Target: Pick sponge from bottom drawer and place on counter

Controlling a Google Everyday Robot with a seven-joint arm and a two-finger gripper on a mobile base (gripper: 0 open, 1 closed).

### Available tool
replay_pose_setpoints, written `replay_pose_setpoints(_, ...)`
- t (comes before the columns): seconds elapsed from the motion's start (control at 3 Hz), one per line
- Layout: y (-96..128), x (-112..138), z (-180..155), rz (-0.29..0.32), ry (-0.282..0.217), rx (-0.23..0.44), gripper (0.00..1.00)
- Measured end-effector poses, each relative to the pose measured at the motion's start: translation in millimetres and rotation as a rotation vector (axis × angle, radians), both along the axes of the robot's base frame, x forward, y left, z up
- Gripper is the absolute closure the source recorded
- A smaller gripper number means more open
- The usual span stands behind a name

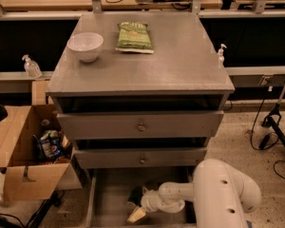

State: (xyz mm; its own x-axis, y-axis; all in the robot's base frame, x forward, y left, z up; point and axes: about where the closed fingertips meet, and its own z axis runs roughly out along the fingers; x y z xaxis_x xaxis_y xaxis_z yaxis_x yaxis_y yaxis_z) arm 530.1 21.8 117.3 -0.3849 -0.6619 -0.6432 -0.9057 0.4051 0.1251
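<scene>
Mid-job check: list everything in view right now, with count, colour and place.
counter: 1, grey, cabinet top
bowl: 1, white, counter's back left
snack bag: 1, green, counter's back middle
drawer fronts: 2, grey, under counter
bottom drawer: 1, grey, pulled open
sponge: 1, dark, in bottom drawer at gripper
box: 1, brown cardboard, floor left
pump bottles: 2, clear, either side of cabinet
arm: 1, white, lower right
gripper: 1, inside bottom drawer
</scene>
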Motion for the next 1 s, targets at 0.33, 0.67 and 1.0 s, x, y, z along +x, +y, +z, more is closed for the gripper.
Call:
replay_pose_setpoints(0.33, -1.5, -3.9, -15.5, -0.006, 0.028, -0.028, 0.26)
replay_pose_setpoints(0.67, -1.5, -4.5, -13.0, -0.008, 0.031, -0.033, 0.58)
replay_pose_setpoints(1.0, -1.5, -4.5, -10.2, -0.008, 0.031, -0.033, 0.81)
